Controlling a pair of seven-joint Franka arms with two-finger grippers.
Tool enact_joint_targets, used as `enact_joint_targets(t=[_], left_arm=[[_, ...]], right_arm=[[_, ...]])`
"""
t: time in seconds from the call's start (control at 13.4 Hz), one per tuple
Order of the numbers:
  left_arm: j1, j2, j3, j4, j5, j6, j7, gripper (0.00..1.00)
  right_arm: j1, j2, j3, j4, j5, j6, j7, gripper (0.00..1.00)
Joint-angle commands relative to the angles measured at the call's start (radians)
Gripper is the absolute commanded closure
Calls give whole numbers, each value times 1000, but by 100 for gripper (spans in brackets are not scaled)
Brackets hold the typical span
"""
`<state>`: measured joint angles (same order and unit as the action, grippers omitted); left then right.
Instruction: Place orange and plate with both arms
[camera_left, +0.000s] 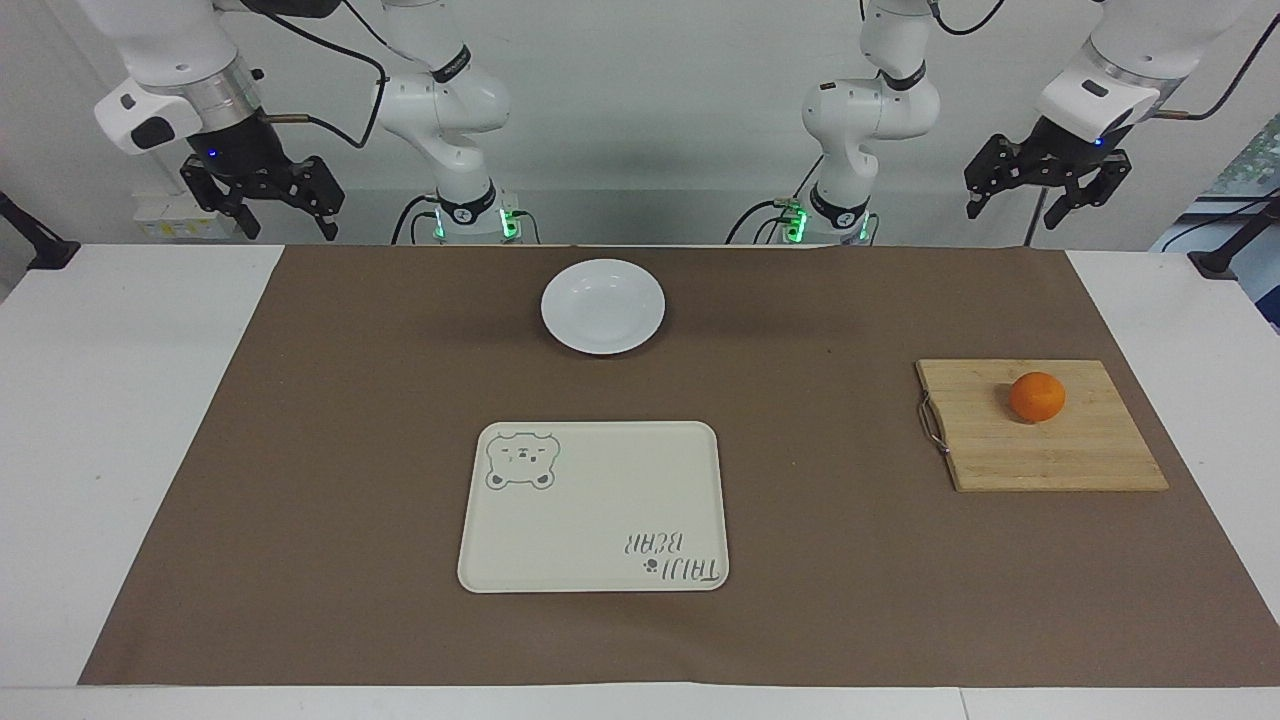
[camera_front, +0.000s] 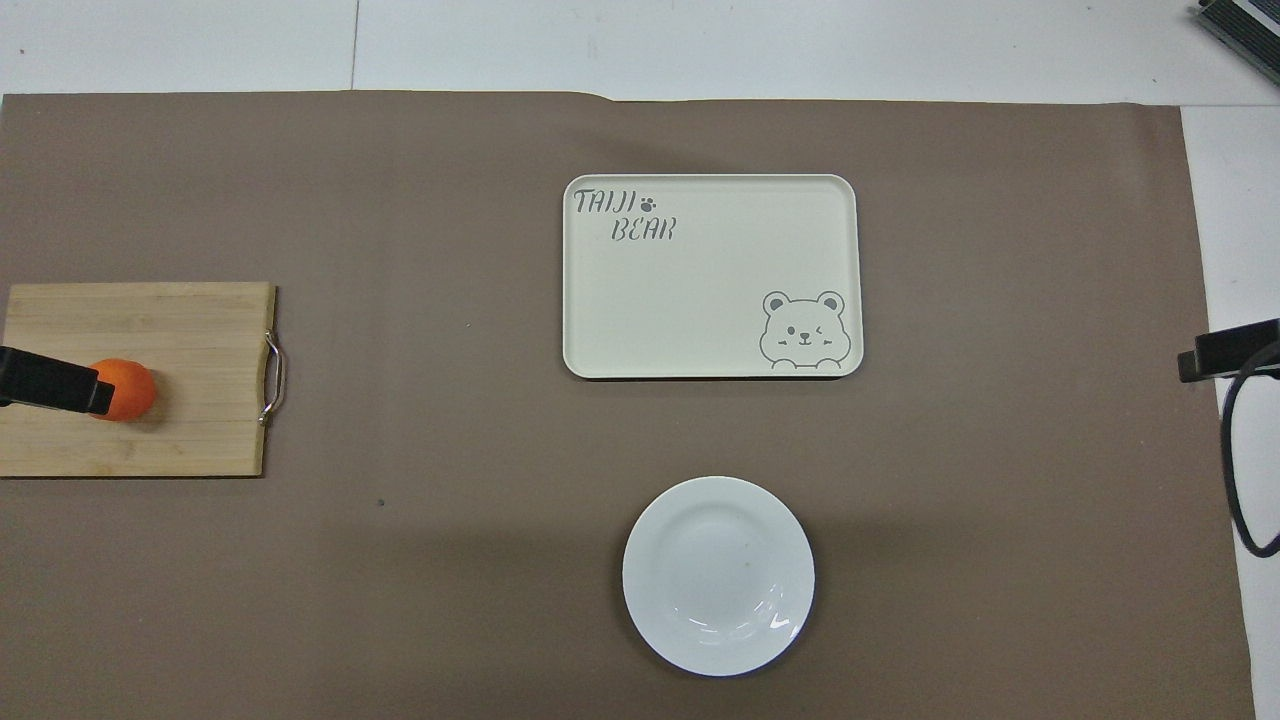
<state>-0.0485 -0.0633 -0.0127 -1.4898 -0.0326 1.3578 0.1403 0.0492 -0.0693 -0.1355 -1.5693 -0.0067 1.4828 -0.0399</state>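
The small bright orange (camera_left: 1037, 396) lies on a bamboo cutting board (camera_left: 1060, 455) at the left arm's end of the table. The glossy white plate (camera_left: 603, 305) sits on the brown mat near the robots' edge, in the middle. High in the air, my left gripper (camera_left: 1035, 200) hangs open and holds nothing, well clear of the orange. In the overhead view its tip (camera_front: 50, 380) overlaps the orange (camera_front: 132, 388). My right gripper (camera_left: 288, 225) hangs open and empty above the right arm's end, away from the plate (camera_front: 718, 575).
A cream rectangular tray (camera_left: 594, 505) with a bear drawing lies at the mat's middle, farther from the robots than the plate. The board has a metal handle (camera_left: 931, 425) on the side facing the tray. The brown mat (camera_left: 350, 450) is bare between these things.
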Motion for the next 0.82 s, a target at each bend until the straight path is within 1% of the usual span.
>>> enact_joint_targets(t=[0.0,0.6,0.74], left_arm=[[-10,0,10,17,-16,-14,-4,0],[-4,-10,10,-9,-16,27,4,0],[2,-24,10,-33,-16,43,1,0]], right_arm=[[-5,-24,4,-28,10,8,5,0],[-5,-24,4,-28,10,8,5,0],[-5,-24,4,-32,10,8,5,0]])
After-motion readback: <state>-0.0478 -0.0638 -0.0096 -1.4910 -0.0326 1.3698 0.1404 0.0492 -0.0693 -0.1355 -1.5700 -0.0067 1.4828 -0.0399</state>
